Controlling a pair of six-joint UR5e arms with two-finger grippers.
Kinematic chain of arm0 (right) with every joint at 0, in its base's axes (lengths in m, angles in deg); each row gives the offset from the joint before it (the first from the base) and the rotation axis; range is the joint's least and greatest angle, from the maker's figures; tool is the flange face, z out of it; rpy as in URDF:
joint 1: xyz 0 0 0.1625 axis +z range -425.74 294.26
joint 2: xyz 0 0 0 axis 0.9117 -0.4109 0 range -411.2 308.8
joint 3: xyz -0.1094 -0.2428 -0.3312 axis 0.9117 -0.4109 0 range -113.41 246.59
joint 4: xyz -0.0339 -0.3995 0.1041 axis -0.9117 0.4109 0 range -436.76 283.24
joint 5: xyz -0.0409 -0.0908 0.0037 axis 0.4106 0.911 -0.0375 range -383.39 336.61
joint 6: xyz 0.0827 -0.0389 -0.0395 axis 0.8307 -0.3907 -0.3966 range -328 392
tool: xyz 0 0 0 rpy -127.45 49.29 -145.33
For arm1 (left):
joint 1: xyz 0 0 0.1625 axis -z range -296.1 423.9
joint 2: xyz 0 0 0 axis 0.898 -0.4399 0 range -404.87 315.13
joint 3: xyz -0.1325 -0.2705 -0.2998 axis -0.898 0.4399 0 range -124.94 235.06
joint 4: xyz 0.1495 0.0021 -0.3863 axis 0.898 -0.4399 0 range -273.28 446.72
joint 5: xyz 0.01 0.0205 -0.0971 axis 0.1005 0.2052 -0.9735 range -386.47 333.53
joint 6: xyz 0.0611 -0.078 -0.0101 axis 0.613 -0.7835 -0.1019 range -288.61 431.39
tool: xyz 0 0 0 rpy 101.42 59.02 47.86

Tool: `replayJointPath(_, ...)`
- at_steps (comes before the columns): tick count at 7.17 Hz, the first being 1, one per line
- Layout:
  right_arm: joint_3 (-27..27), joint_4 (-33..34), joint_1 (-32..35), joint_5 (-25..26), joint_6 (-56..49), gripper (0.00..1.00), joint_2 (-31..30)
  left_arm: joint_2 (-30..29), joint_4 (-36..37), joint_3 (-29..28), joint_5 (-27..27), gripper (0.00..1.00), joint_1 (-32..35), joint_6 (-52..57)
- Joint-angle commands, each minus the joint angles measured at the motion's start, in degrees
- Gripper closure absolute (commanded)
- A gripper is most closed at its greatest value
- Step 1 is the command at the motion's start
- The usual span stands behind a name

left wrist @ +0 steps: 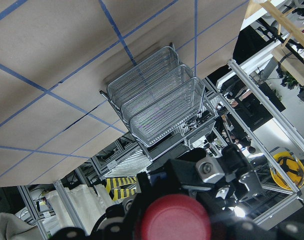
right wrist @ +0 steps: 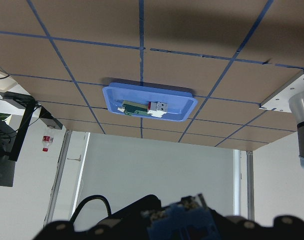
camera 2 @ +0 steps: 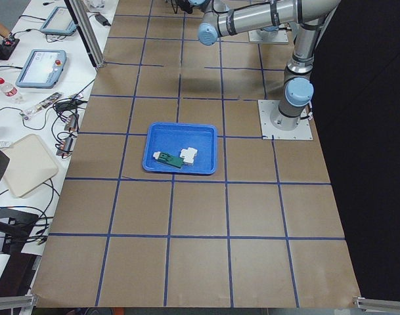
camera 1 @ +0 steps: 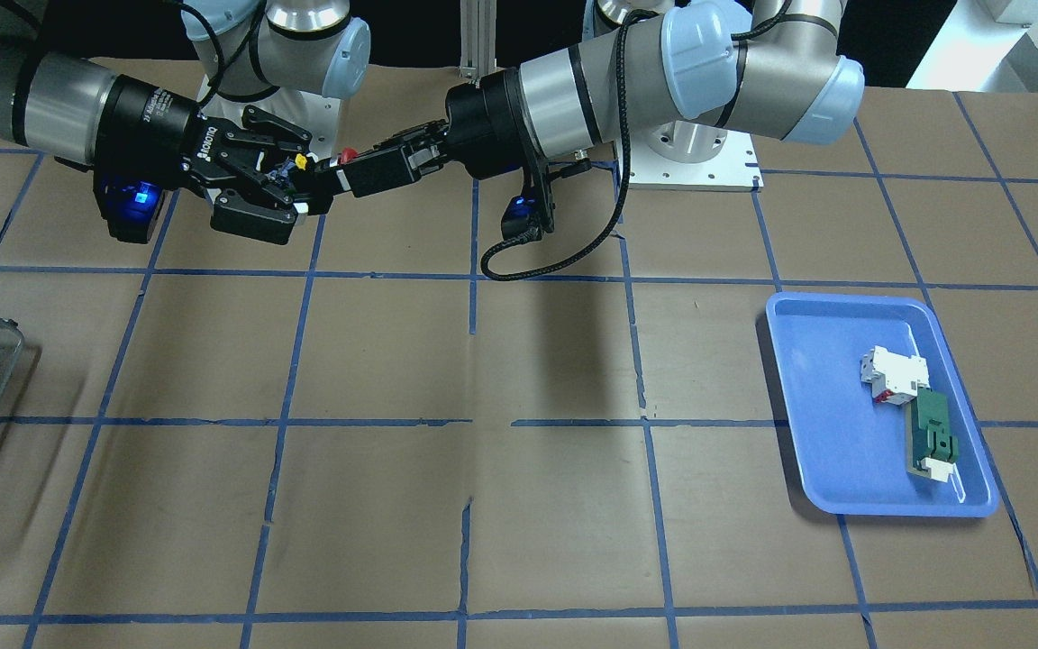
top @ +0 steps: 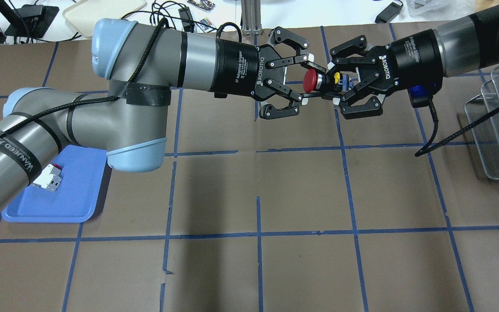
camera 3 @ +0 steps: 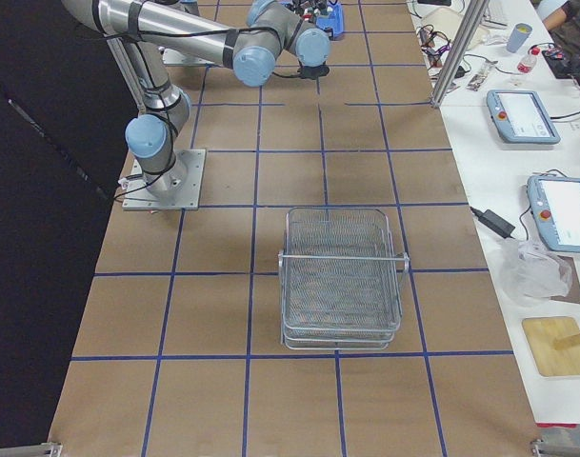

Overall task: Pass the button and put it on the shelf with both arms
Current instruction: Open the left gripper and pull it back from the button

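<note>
The button (top: 310, 81) hangs in mid-air over the table's back middle, between the two grippers. Its red cap (camera 1: 349, 155) faces my left gripper (top: 306, 80), whose fingers are closed on the button from both sides. My right gripper (top: 335, 83) comes from the other side and is shut on the button's black body by the yellow bit (top: 337, 78). In the left wrist view the red cap (left wrist: 174, 220) fills the bottom centre. The wire-mesh shelf (top: 496, 125) stands on the table on the right arm's side, also seen from the side (camera 3: 342, 276).
A blue tray (camera 1: 807, 406) lies on the left arm's side, holding a white-and-red block (camera 1: 893, 370) and a green flat part (camera 1: 933, 437). A black cable (camera 1: 555, 257) loops below the left wrist. Blue tape lines grid the brown tabletop.
</note>
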Motion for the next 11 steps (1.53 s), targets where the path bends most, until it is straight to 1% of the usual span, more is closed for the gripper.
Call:
replayJointPath(1, 0.06, -0.01, -0.02, 0.01, -0.02, 0.86, 0.04, -0.09, 0.16, -0.29, -0.09, 0.0, -0.08, -1.12)
replayJointPath(4, -0.12, -0.01, -0.02, 0.1, 0.07, 0.89, 0.21, -0.09, 0.25, -0.73, -0.62, 0.0, -0.44, -1.83)
replayJointPath(5, -0.21, 0.08, -0.02, 0.19, 0.07, 0.98, 0.21, 0.0, 0.17, -0.9, -0.62, 0.0, -0.61, -1.92)
replayJointPath(6, -0.29, 0.34, -0.28, 0.54, -0.02, 0.99, 0.3, 0.26, 0.16, -1.25, -0.71, 0.0, -1.57, -1.92)
replayJointPath(7, -0.38, 0.87, -0.98, 0.8, -0.37, 1.0, 0.39, 0.87, 0.25, -1.6, -0.8, 0.0, -3.93, -1.92)
replayJointPath(9, -2.13, 5.33, -3.27, 6.66, -0.64, 1.0, 0.3, 1.14, -0.53, -3.62, 0.25, 0.0, -7.28, -0.96)
replayJointPath(10, -3.45, 5.44, -4.93, 7.48, -2.03, 1.0, 0.48, -0.08, -0.63, -5.72, 2.69, 0.0, -7.29, -0.52)
replayJointPath(11, -4.59, 5.44, -7.03, 11.31, -7.61, 1.0, 0.74, -1.4, -0.97, -7.83, 7.85, 0.0, -7.38, 0.79)
